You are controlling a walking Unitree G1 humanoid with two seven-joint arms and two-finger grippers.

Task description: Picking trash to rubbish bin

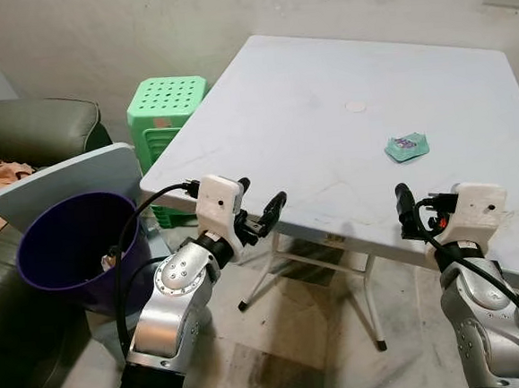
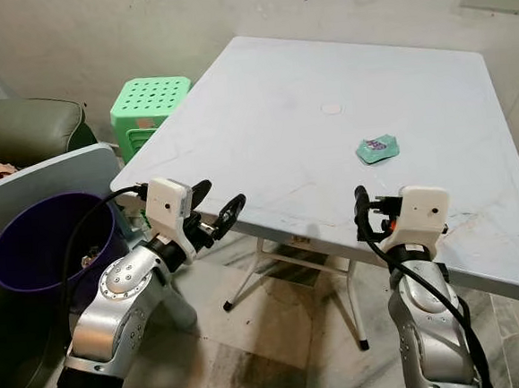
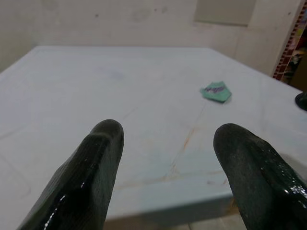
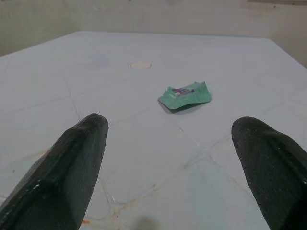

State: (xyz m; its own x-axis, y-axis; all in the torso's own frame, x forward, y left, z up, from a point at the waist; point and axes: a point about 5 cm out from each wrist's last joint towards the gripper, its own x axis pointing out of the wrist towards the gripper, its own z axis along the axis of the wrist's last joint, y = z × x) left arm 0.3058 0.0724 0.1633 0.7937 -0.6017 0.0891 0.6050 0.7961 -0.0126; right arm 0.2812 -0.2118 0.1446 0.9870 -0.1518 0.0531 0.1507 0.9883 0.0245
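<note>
The green wrapper [image 1: 407, 146] lay flat on the pale tabletop [image 1: 307, 109], toward the robot's right half and well back from the near edge, with nothing on it or against it. It was the one piece of trash on the surface; a small round mark [image 1: 355, 106] sat farther back, apart from it. Neither tool had touched it, so the pick was not yet made and the whole carry to the bin was left.

The right tool [image 4: 170, 158] stood at the near edge of the tabletop, its two black fingers spread wide and empty, aimed almost straight at the wrapper with bare surface between. The left tool [image 3: 168, 163] hung at the near left corner, also wide and empty, with the wrapper off to its right side.

The purple rubbish bin [image 1: 75, 249] stood on the floor to the robot's left, beside the table, with something small already at its bottom. A grey board [image 1: 60, 178] leaned behind its rim, a green plastic stool [image 1: 165, 111] stood beyond it, and a dark sofa [image 1: 30, 131] ran along the left. By my reading, the table's corner lay between the wrapper and the bin, so the carry would have to pass over it.
</note>
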